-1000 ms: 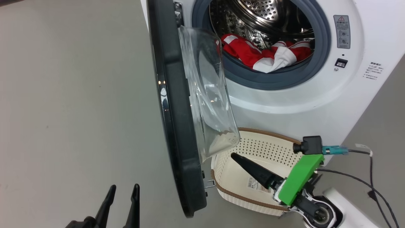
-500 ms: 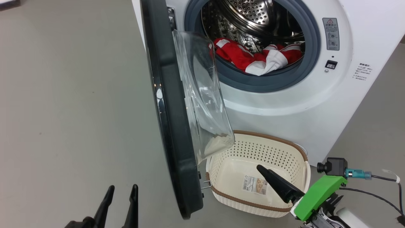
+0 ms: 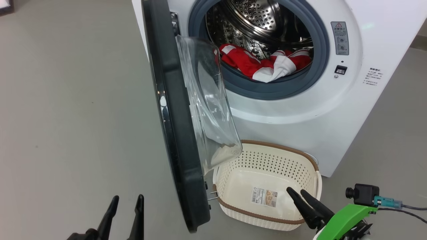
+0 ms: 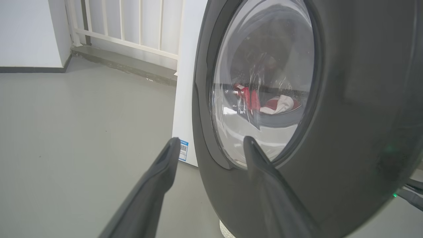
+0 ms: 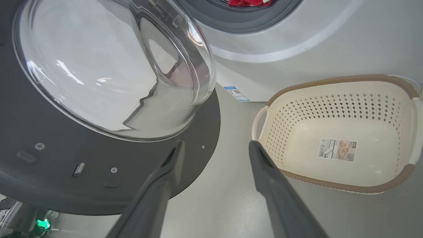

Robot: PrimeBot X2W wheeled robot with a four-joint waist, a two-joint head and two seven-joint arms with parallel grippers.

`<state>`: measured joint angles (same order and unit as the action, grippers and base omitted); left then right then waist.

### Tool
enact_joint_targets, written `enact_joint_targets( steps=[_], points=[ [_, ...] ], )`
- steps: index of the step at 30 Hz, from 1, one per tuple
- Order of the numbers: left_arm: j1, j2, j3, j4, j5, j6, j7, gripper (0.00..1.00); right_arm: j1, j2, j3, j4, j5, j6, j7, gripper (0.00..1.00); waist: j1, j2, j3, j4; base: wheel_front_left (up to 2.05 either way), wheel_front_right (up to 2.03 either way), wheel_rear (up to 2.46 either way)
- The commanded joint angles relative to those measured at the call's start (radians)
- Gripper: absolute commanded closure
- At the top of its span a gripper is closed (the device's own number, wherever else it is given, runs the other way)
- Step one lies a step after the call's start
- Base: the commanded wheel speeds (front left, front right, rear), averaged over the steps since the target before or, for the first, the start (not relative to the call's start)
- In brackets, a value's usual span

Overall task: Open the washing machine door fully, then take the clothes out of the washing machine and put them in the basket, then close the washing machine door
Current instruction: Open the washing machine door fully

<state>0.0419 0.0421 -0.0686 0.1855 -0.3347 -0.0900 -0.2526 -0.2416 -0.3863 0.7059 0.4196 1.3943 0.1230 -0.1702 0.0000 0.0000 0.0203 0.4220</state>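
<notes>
Clothes [image 3: 245,61] sit in the washing machine [image 3: 300,113] drum [image 3: 257,16]; basket [image 3: 267,160] holds a paper label [image 3: 265,196]; both jaws spread wide, empty

The floor [image 3: 66,116] was smooth, matt grey, marked with a few faint dark specks. The washing machine [image 3: 337,126] stood on it at about one o'clock in the head view, its white body running up to the top edge. The basket [image 3: 260,218] sat on the floor at five o'clock, upright, just beside the machine's front. In the left wrist view a raised grey sill [image 4: 125,62] ran along the floor's far edge at eleven o'clock.
</notes>
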Motion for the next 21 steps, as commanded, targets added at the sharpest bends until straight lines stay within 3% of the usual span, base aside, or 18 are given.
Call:
enact_joint_targets(
  steps=[1, 10, 21],
  points=[
    [-0.016, 0.008, 0.037, -0.02, 0.006, -0.007, -0.009, 0.0, 0.004, -0.014, 0.021, -0.014, -0.007, 0.008, -0.026, 0.0, 0.0, 0.0, -0.003, -0.004, 0.0, 0.0, 0.0],
    [-0.013, 0.008, 0.042, -0.021, 0.009, -0.009, -0.009, 0.0, -0.011, -0.033, 0.02, 0.013, -0.073, 0.008, -0.089, 0.0, 0.0, 0.0, -0.005, -0.017, 0.0, 0.0, 0.0],
    [-0.016, 0.008, 0.044, -0.021, 0.008, -0.009, -0.009, 0.0, 0.07, 0.036, -0.241, -0.023, -0.473, 0.008, -0.091, 0.0, 0.0, 0.0, -0.005, -0.023, 0.0, 0.0, 0.0]
  ],
)
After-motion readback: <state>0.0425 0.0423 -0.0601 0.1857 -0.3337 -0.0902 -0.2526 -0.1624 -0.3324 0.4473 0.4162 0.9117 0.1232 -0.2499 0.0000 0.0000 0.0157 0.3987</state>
